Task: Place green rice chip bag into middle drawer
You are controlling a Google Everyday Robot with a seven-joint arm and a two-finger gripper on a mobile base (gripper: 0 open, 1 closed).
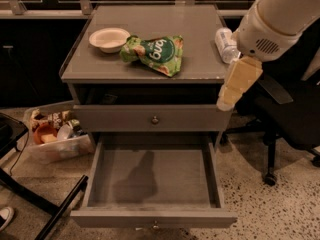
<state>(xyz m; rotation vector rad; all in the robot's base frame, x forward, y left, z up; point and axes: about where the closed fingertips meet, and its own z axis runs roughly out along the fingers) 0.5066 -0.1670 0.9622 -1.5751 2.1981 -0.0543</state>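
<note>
The green rice chip bag lies on its side on the grey cabinet top, right of a white bowl. The middle drawer is pulled out wide below, its flat grey floor bare apart from a shadow. My gripper hangs tan-coloured from the white arm at the cabinet's right front corner. It is to the right of the bag and apart from it, above the drawer's right side, and holds nothing that I can see.
A clear water bottle lies at the right of the top, partly behind the arm. A partly open drawer with a silver knob sits above the wide-open one. A plastic bin of items stands left; a black office chair stands right.
</note>
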